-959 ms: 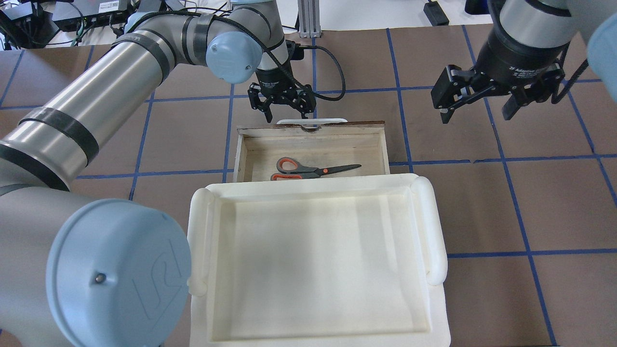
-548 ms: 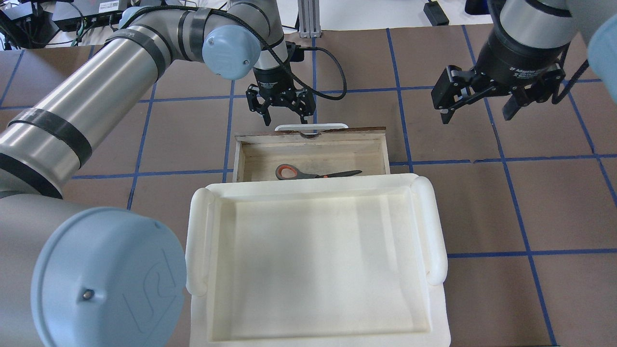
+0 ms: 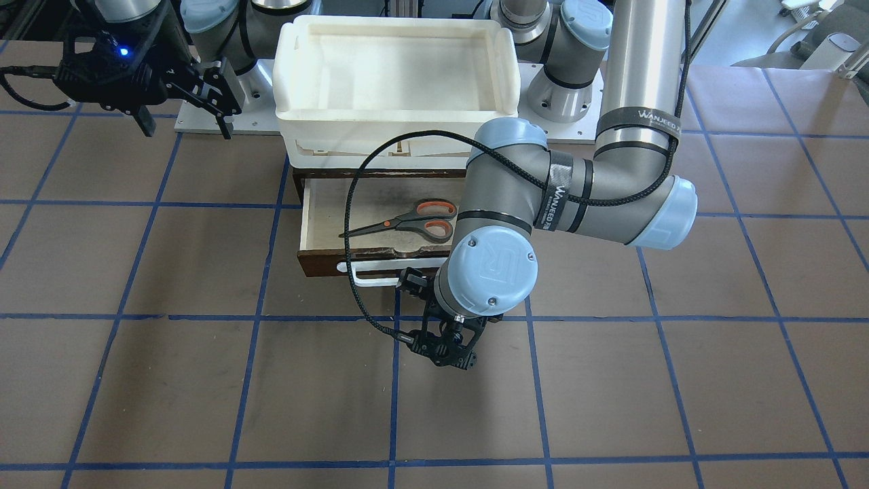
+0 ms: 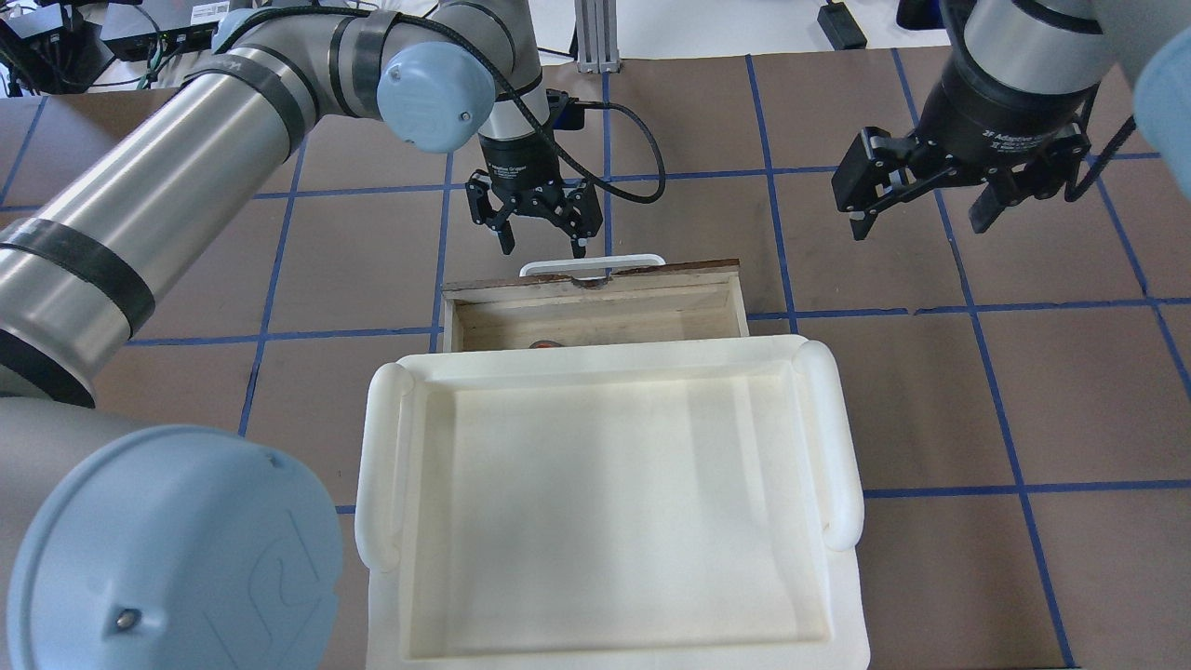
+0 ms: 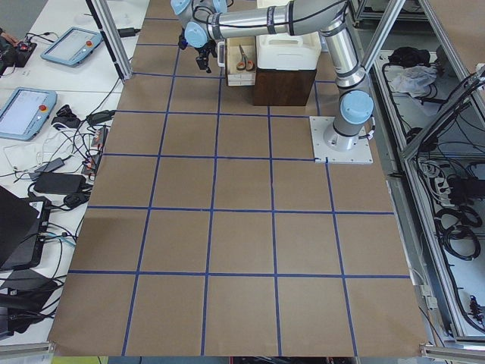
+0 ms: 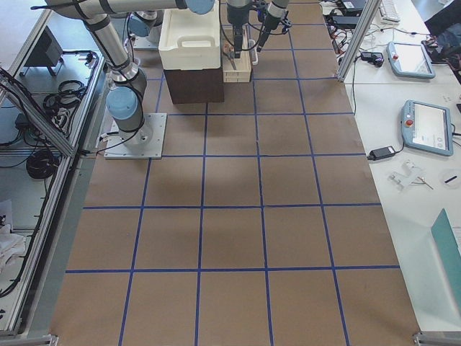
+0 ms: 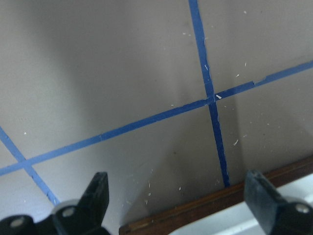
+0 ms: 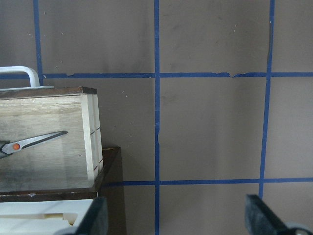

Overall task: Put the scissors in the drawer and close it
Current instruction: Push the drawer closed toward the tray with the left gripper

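While partly open, the drawer [image 3: 324, 262] holds scissors [image 3: 406, 219]

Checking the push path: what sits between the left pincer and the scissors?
The brown front of the drawer and its white handle, clearest in the front-facing view; scissors inside, left pincer outside.

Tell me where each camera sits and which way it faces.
Front-facing: across the table, facing the robot; left arm, drawer with scissors inside.
Overhead: behind the robot, looking forward and down; left gripper, right gripper.
Exterior left: table's end, looking along it; left arm nearer.
Exterior right: opposite end; right arm nearer.
Left wrist: looking down at the table; its fingers.
Right wrist: looking down at the drawer's corner; its fingers.
Shared: front-facing and right wrist both show the scissors.
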